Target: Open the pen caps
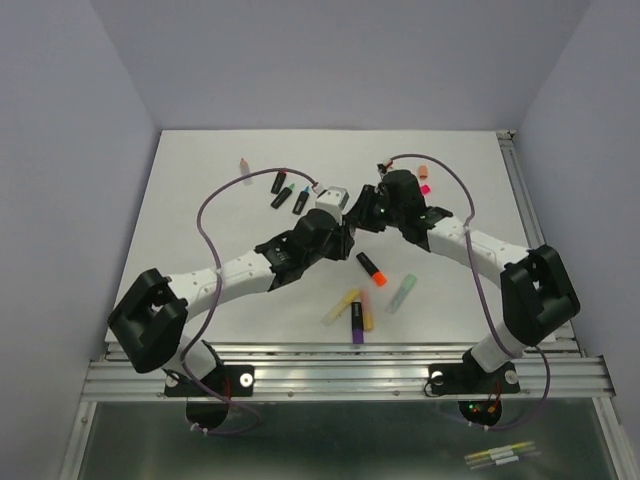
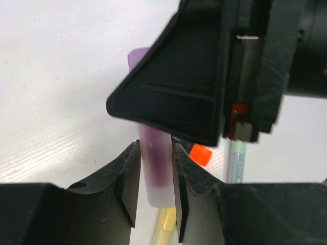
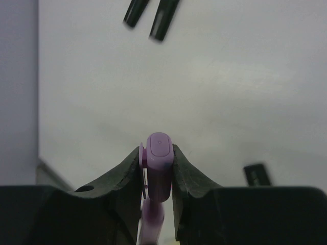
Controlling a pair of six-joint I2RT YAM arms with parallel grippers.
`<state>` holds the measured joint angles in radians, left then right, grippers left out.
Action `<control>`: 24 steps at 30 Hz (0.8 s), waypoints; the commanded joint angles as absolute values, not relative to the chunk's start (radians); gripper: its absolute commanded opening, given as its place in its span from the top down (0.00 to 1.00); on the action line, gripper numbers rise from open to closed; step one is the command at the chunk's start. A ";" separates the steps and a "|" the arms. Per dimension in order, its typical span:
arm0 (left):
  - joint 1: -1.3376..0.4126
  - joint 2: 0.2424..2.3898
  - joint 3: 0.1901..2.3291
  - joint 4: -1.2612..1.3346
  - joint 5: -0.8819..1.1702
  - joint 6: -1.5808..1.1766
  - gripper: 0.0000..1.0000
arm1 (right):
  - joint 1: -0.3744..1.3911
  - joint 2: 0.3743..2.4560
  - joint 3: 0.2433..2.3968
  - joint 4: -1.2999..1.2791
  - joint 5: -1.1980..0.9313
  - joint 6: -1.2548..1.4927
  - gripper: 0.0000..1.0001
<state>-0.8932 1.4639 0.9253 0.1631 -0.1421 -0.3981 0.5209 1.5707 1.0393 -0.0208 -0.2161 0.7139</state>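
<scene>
My left gripper (image 2: pixel 156 153) is shut on the pastel purple barrel of a pen (image 2: pixel 153 176) and holds it above the table. My right gripper (image 3: pixel 157 158) is shut on that pen's purple cap (image 3: pixel 159 153), with the barrel (image 3: pixel 152 224) running down below it. The cap looks just pulled off the barrel. In the top view the two grippers meet at mid-table, left (image 1: pixel 345 222) and right (image 1: pixel 372 210); the pen between them is hidden there.
Capped pens lie in front: black with an orange cap (image 1: pixel 371 268), pastel green (image 1: pixel 402 293), pastel yellow (image 1: pixel 340 306), black with purple (image 1: pixel 356 322). Three black barrels (image 1: pixel 283 196) and a pink pen (image 1: pixel 245 166) lie far left. Loose orange (image 1: pixel 423 171) and pink (image 1: pixel 425 187) caps lie far right.
</scene>
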 commanded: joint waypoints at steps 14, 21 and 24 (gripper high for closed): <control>-0.925 1.363 0.937 -0.172 -0.050 -0.446 1.00 | 0.353 1.703 1.316 0.054 0.285 0.560 0.99; -0.623 1.559 1.090 -0.187 -0.204 -0.448 1.00 | 0.288 1.758 1.224 0.011 0.218 0.538 0.93; -0.528 1.646 1.210 -0.222 -0.216 -0.433 1.00 | 0.276 1.808 1.236 -0.030 0.245 0.516 0.91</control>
